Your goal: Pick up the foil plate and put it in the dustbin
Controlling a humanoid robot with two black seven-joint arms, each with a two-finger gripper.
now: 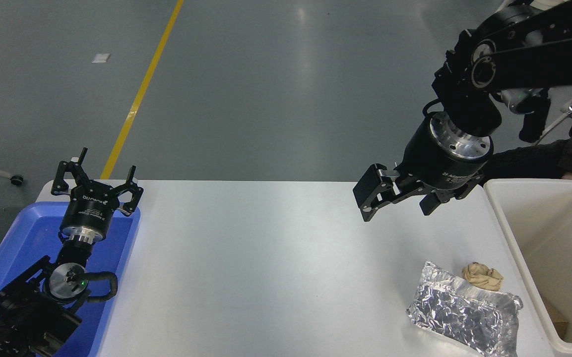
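Observation:
The foil plate (464,310), crinkled and silver, lies on the white table near its front right. Just to its right stands the cream-white dustbin (514,238), its near wall close to the plate. My right gripper (399,207) hangs open and empty well above the table, up and left of the plate, its arm coming in from the upper right. My left gripper (96,174) is parked open at the lower left, over a blue tray.
A small tan crumpled paper ball (483,276) rests against the plate's far edge. The blue tray (28,233) sits at the table's left end. A person's dark sleeve (539,161) reaches in behind the dustbin at the right. Something brown lies in the bin's bottom.

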